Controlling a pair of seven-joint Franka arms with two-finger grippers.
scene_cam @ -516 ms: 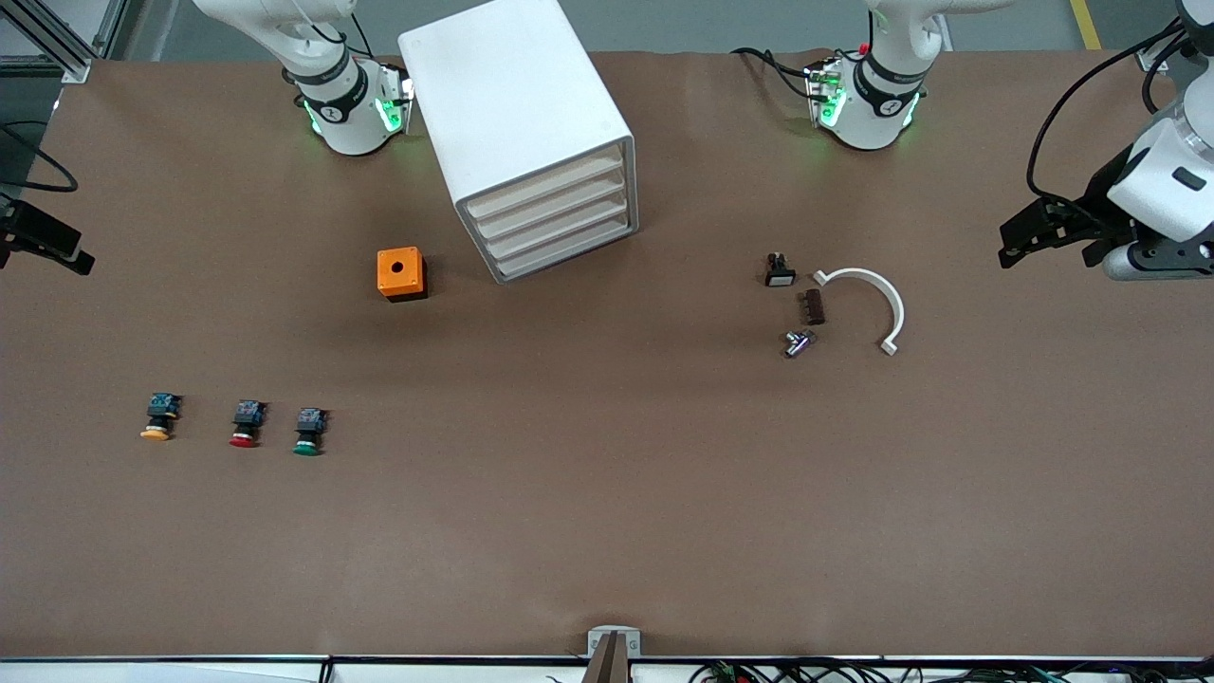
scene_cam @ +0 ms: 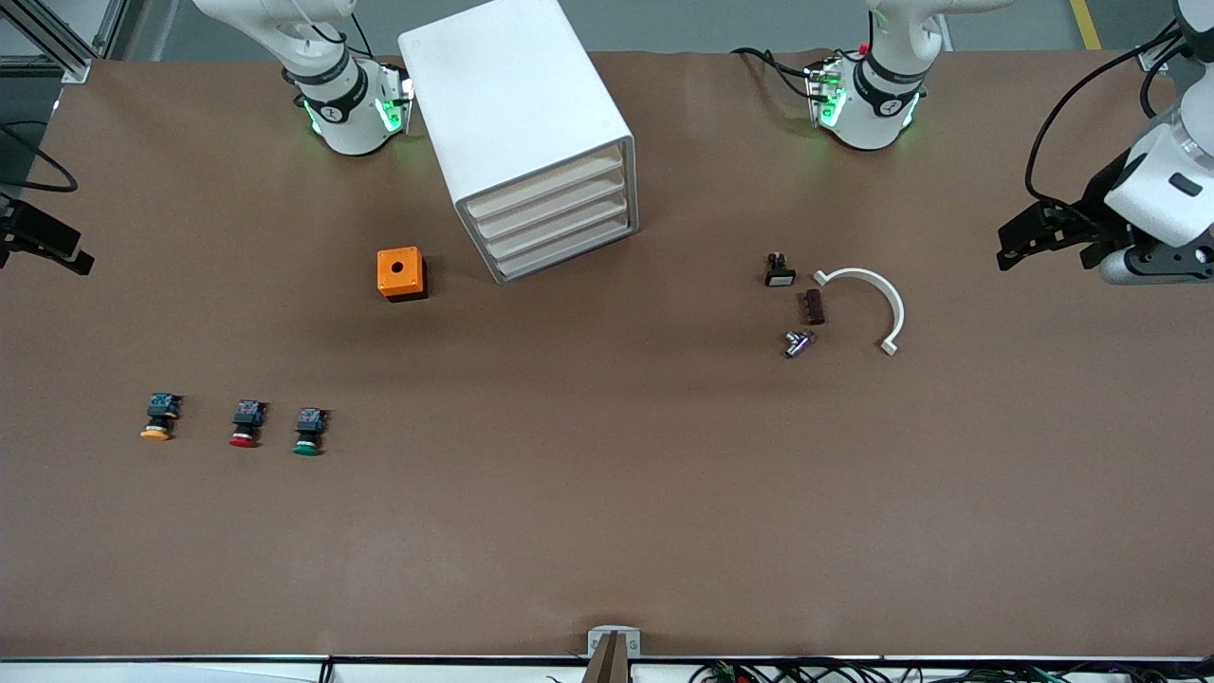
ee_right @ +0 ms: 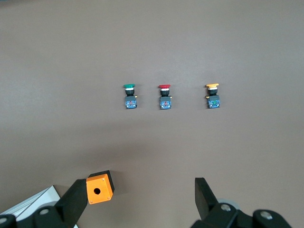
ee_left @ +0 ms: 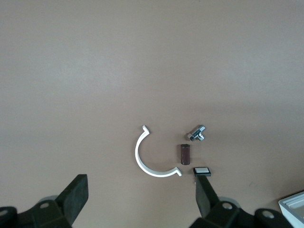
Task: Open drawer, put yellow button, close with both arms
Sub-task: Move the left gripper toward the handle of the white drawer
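The white cabinet (scene_cam: 512, 104) stands between the two arm bases, and its uppermost drawer (scene_cam: 545, 185) is shut. The yellow button (scene_cam: 156, 424) lies toward the right arm's end of the table, last in a row of three buttons; it also shows in the right wrist view (ee_right: 213, 96). My left gripper (scene_cam: 1017, 242) hangs open and empty over the left arm's end of the table, and its wrist view (ee_left: 141, 199) shows the jaws wide apart. My right gripper (scene_cam: 57, 249) is at the right arm's edge of the table, open and empty (ee_right: 140, 199).
A red button (scene_cam: 245, 426) and a green button (scene_cam: 307, 433) lie beside the yellow one. An orange box (scene_cam: 400, 273) sits next to the cabinet. A white curved clip (scene_cam: 868, 299), brown block (scene_cam: 813, 306), metal fitting (scene_cam: 797, 343) and small black switch (scene_cam: 780, 271) lie toward the left arm's end.
My left gripper has barely shifted in the front view. Nothing else has moved.
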